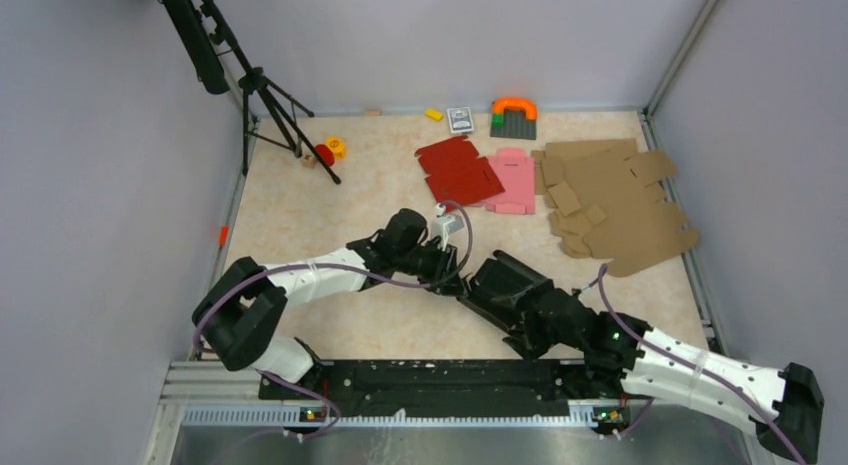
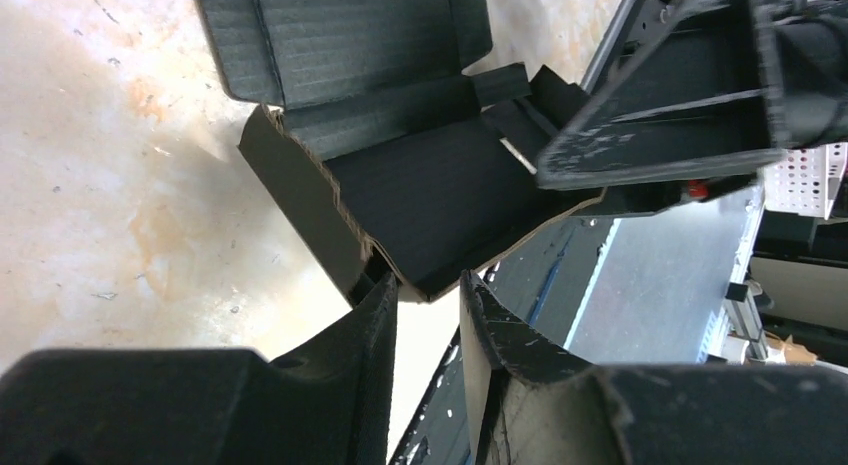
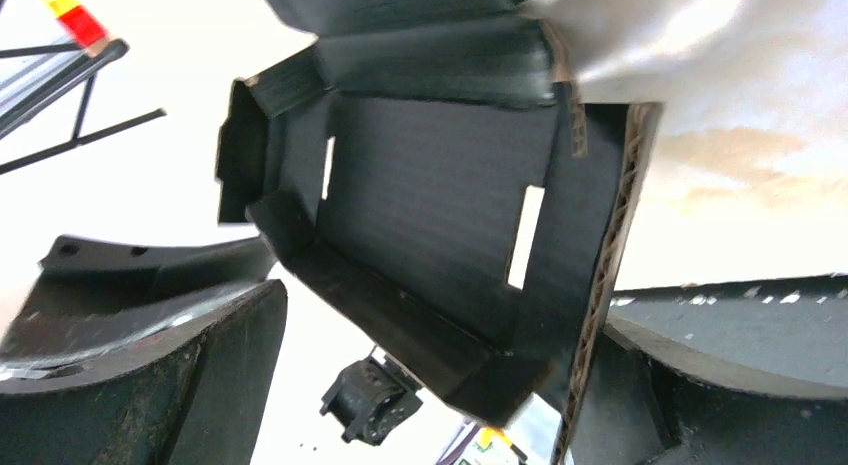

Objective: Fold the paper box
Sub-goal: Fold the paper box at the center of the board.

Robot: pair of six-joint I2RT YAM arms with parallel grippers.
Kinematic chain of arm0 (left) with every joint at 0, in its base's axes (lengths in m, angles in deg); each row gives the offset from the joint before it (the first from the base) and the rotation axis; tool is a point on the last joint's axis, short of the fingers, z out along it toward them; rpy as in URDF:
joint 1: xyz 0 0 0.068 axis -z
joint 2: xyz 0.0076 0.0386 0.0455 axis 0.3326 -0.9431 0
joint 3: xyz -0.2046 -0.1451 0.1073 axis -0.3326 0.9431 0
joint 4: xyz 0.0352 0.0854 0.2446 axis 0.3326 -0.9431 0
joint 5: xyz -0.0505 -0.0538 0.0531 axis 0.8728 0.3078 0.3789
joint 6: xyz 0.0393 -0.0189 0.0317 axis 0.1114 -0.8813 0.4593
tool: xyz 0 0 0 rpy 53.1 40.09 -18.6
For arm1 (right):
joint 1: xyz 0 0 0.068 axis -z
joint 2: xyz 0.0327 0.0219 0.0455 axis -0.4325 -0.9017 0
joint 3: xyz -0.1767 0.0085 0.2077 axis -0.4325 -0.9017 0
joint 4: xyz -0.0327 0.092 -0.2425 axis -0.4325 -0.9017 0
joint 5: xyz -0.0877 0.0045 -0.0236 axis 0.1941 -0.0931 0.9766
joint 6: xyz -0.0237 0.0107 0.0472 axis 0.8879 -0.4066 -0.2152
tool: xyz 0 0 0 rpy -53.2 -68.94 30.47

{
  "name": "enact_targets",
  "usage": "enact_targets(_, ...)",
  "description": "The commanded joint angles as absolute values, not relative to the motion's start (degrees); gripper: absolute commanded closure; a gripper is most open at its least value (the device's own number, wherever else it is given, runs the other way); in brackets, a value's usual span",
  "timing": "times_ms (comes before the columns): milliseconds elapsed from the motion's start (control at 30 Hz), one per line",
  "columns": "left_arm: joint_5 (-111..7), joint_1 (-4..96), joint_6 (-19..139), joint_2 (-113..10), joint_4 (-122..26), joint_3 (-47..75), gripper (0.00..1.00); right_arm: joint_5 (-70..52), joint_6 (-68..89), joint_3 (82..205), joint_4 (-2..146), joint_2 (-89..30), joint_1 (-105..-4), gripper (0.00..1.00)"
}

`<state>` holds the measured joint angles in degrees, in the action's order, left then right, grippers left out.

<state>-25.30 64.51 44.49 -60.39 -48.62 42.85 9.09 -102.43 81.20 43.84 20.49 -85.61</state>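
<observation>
Overhead, the black cardboard box blank [image 1: 508, 273] sits half-formed between both arms, over the near middle of the counter [image 1: 300, 215]. At the left wrist, the left claw [image 2: 425, 285], narrow, pinches its wall-and-floor corner, apparently steadying it. At the right wrist, the right claw [image 3: 440, 320], spread wide, straddles the tray, likely poised to press another wall up.

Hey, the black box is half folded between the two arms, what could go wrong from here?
1. The right claw stands wide open around the paper box, and only a lower corner reaches the left claw, so the box may slip or swing down.
2. The slots in its floor are empty; with no tab locked in, the raised walls may spring flat.
</observation>
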Motion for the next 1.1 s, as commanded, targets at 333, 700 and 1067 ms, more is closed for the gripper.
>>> enact_targets(333,-34.74,64.69,46.43,-50.65,-56.51,40.01,0.51,13.96,-105.80,88.13,35.91,24.81,-86.01,0.03)
enact_targets(700,-42.70,64.78,43.10,-46.20,-58.35,46.35,0.29,18.55,-92.00,86.30,47.00,25.30,-85.79,0.07)
enact_targets(1067,-41.67,64.78,36.05,-48.18,-44.03,53.53,0.27,13.79,-18.09,112.45,40.89,3.32,-75.18,0.02)
